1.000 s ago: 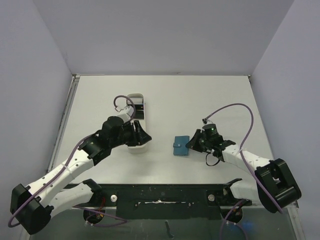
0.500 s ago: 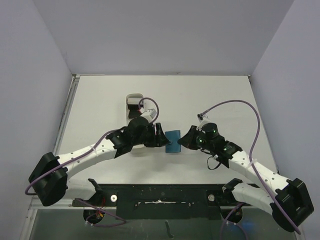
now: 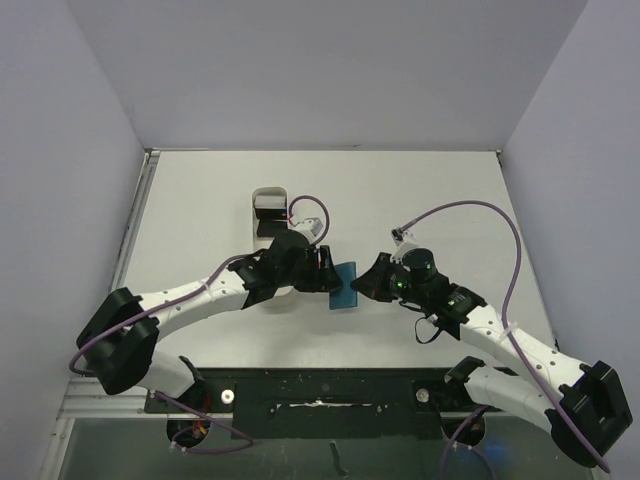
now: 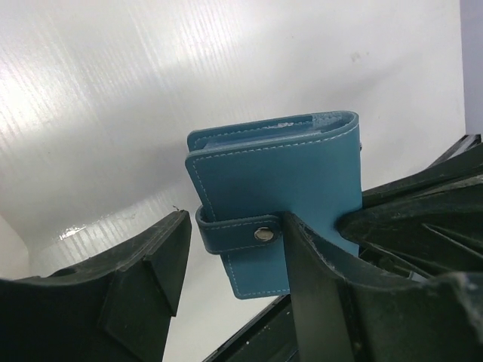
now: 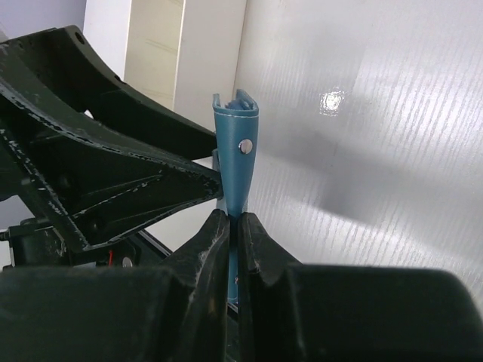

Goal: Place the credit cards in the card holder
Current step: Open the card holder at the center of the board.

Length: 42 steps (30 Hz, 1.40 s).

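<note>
The card holder [image 3: 344,284] is a closed teal-blue wallet with its tab snapped. My right gripper [image 3: 362,285] is shut on its right edge and holds it upright on edge, seen edge-on in the right wrist view [image 5: 235,151]. My left gripper [image 3: 326,272] is open at the wallet's left side. In the left wrist view its fingers [image 4: 155,260] stand on either side of the closure tab [image 4: 240,234], and the right finger touches the wallet [image 4: 287,170]. A black credit card [image 3: 270,213] lies in the white tray [image 3: 268,195], partly hidden by the left arm.
The white tray stands behind the left gripper and also shows in the right wrist view [image 5: 189,53]. Purple cables loop above both wrists. The table's raised rim [image 3: 135,215] runs along the left side, and walls close the back and sides.
My left arm has swung right from the tray to the wallet. My right gripper has lifted the wallet off the table and moved it a little left.
</note>
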Tool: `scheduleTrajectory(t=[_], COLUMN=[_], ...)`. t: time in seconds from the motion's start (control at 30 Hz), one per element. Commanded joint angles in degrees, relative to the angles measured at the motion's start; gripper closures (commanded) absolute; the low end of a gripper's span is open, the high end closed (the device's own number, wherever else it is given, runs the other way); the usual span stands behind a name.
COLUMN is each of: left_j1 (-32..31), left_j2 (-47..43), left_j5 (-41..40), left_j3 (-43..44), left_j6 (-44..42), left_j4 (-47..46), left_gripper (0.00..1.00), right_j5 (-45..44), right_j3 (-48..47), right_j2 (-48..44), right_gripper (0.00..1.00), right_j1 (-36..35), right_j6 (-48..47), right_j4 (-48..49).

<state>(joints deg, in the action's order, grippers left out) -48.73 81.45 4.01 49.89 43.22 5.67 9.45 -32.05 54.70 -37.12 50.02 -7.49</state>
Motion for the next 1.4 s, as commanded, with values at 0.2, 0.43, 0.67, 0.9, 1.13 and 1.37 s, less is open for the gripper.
scheduleTrajectory(t=[0.2, 0.43, 0.67, 0.9, 1.13, 1.37], left_j1=[-0.9, -1.4, -1.3, -1.3, -1.4, -1.3], left_j2=[3.5, 3.7, 0.9, -1.9, -3.7, -4.3], left_j5=[1.8, -0.7, -3.7, -4.2, 2.3, 5.3], left_j3=[2.7, 3.8, 3.7, 0.0, -4.2, -4.7], left_j6=[-0.5, -1.6, -2.1, -0.9, 0.9, 3.3], left_j4=[-2.0, 2.5, 6.8, 6.2, -3.2, -7.8], left_gripper=[0.73, 1.00, 1.00, 1.00, 1.00, 1.00], right_j5=[-1.5, -4.4, -9.5, -6.1, -5.9, -11.4], right_j3=[-2.9, -3.9, -3.9, 0.2, 0.8, -4.0], right_j2=[-2.2, -3.3, -4.9, -3.0, 1.3, 3.1], right_gripper=[1.00, 1.00, 1.00, 1.00, 0.87, 0.47], right_j1=[-0.8, -0.7, -0.4, 5.3, 9.9, 9.9], right_j6=[0.6, -1.0, -2.8, -4.2, -6.5, -9.1], right_j4=[2.8, -1.8, -7.9, -8.6, -9.8, -18.2])
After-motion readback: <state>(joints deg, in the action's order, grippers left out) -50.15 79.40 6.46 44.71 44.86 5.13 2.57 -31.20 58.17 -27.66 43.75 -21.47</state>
